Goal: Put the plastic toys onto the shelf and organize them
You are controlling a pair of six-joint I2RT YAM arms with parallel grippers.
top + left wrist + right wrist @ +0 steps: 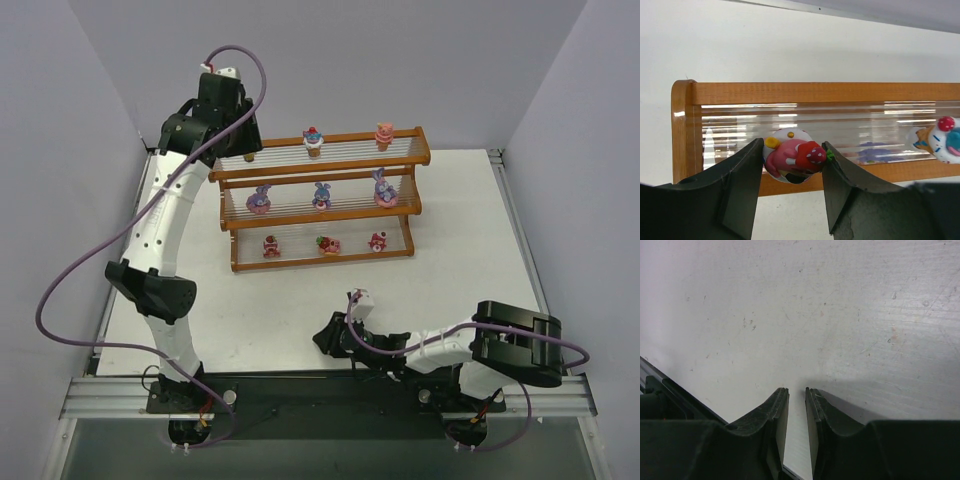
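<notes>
Toy: a cake toy (790, 160), pink with white icing and a red strawberry facing the right finger.
Where: at the far left end of the shelf (815, 93), on the top tier. I cannot tell whether its base touches the rods (840, 117) or hangs just above them.
Handling: probably very light, hard and glossy. It looks stiff enough to take a firm pinch, but it is rounded, so it may twist or slip out. On thin rods a small base may tip or catch in a gap.
Hold: best across the widest part of the body and low down, with the base left free to settle flat.
Left end effector (792, 148): pinching the cake toy, one finger against each side.
Neighbours: a cupcake (940, 137) stands further right on the same tier, well apart. The overhead view shows two cupcakes on top, three bunnies (321, 195) on the middle tier and three small cakes (328, 244) on the lowest.
Right end effector (797, 395): fingers almost pressed together with a thin slit between them and nothing in it, low over the bench (790, 300) near the arm bases.
</notes>
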